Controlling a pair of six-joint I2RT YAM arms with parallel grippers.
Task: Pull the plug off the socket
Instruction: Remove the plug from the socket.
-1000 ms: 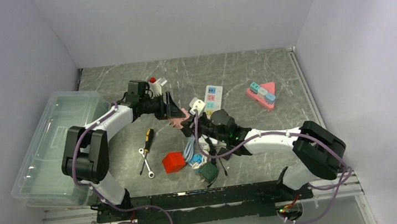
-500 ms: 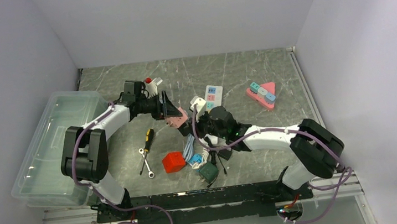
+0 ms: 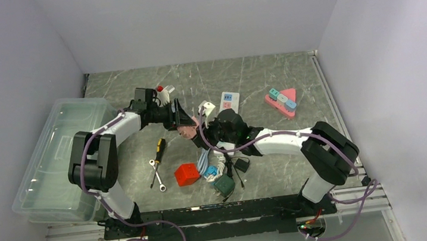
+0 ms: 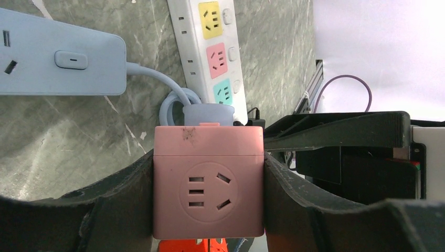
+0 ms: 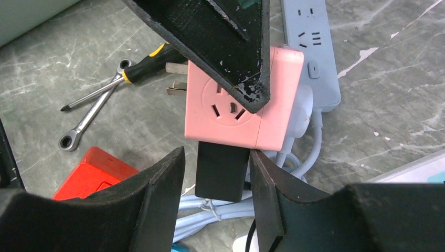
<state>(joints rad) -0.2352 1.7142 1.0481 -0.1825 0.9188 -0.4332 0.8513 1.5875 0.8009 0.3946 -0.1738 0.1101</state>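
Note:
My left gripper (image 4: 208,195) is shut on a pink cube socket (image 4: 208,184) and holds it above the table; it sits left of centre in the top view (image 3: 182,122). A black plug (image 5: 220,170) sticks out of the socket's (image 5: 278,123) underside. My right gripper (image 5: 218,157) is open, its fingers on either side of the black plug: the right finger lies against it and a gap shows on the left. In the top view the right gripper (image 3: 205,133) meets the pink socket (image 3: 188,129). A pale blue cable plug also sits in the socket's back.
A pale blue power strip (image 4: 57,60) and a white strip with coloured outlets (image 3: 229,102) lie beyond. A red cube (image 3: 186,174), green cube (image 3: 224,184), screwdriver (image 3: 158,147) and wrench (image 3: 157,177) lie below. A clear bin (image 3: 54,161) stands at left, a pink triangular strip (image 3: 281,101) at right.
My right gripper has moved down to the pink socket, coming around the black plug. The left gripper with the socket has barely moved.

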